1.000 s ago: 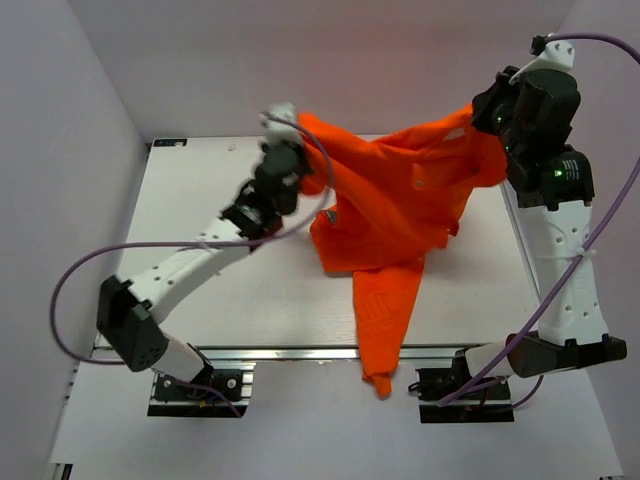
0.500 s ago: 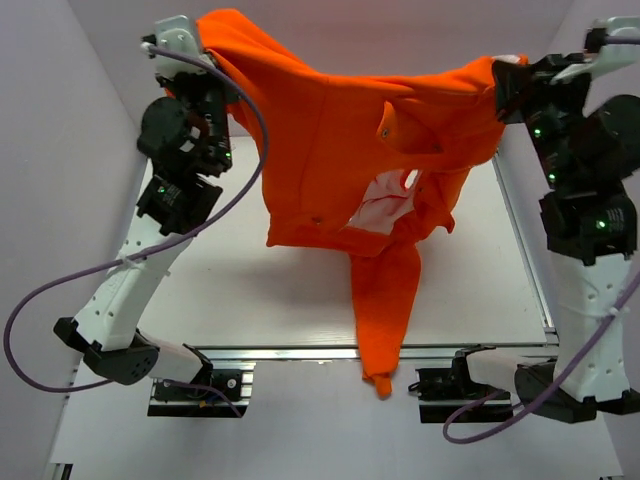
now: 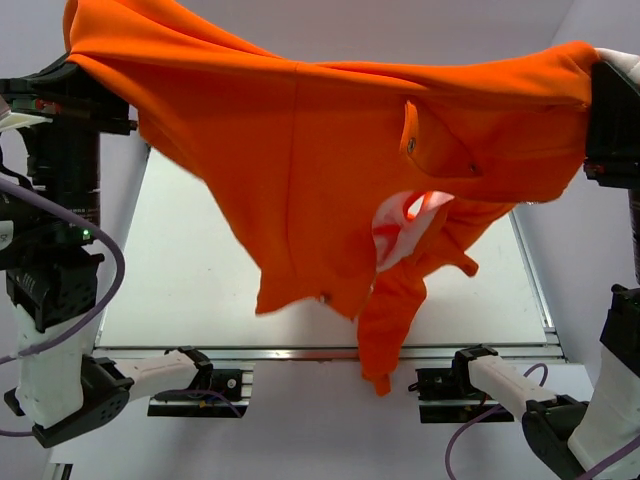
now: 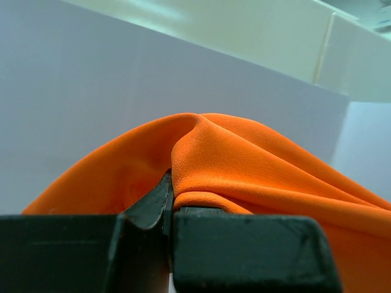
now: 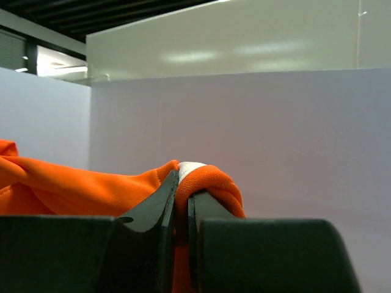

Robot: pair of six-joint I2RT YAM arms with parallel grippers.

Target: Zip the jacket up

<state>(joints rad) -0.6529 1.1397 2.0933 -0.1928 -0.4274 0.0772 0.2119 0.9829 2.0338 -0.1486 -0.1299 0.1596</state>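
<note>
While it hangs high over the desk (image 3: 190, 270), the jacket (image 3: 320, 170) is stretched wide as one orange sheet from above the left side of the desk to above its right side, and it hides most of the far part of the desk. One long sleeve (image 3: 385, 325) falls from the middle of the cloth and passes down over the near edge of the desk, with its end below that edge. Above the right half of the desk the front is parted, and the pale lining (image 3: 398, 228) shows in the gap. The left claw (image 4: 169, 196) is high above the left edge of the desk; its two dark fingers are pressed together on a thick fold of orange cloth. The right claw (image 5: 182, 190), high above the right edge of the desk, is pinched narrow on an orange hem with a bit of white lining. A small dark stud (image 3: 411, 146) sits on the cloth over the right half of the desk.
</note>
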